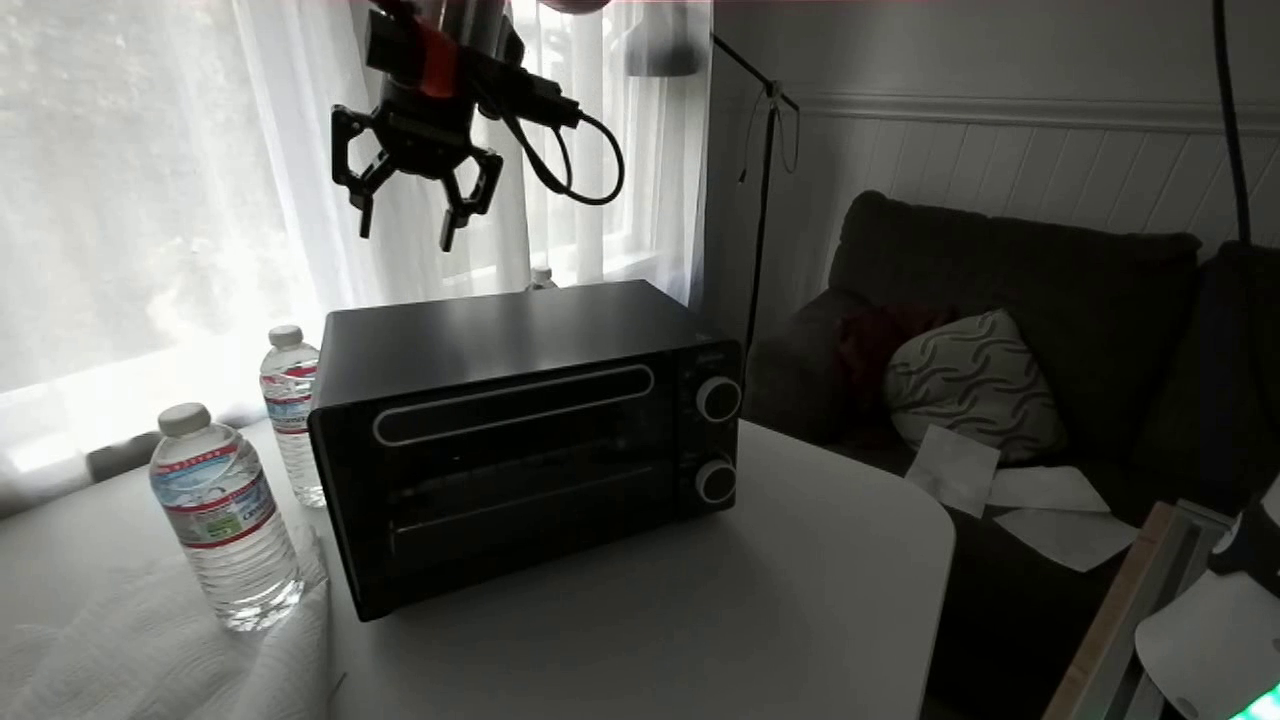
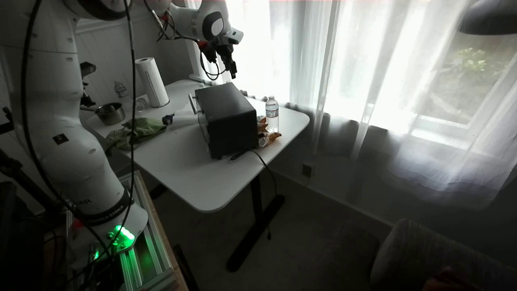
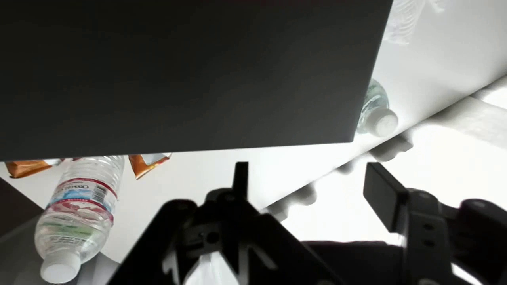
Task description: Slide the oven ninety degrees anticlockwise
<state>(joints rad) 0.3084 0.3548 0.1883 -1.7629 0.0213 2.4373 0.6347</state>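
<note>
The black oven (image 1: 500,330) stands on the white table (image 1: 800,560), its door and two silver-ringed knobs facing the camera in an exterior view. Another exterior view shows the oven (image 2: 228,105) from its side, door handle at the left. My gripper (image 1: 406,238) is open and empty, in the air above and behind the oven, on the window side; it also shows small in an exterior view (image 2: 233,76). In the wrist view the oven's plain top (image 3: 178,79) fills the upper part, and the open fingers (image 3: 307,178) are below its rear edge, apart from it.
Water bottles stand near the oven: two at its end opposite the knobs and one behind it (image 2: 272,117). Orange snack packets (image 2: 270,139) and a black cord (image 2: 262,159) lie behind it. A paper towel roll (image 2: 152,83), pot (image 2: 111,114) and green cloth (image 2: 143,127) are farther along.
</note>
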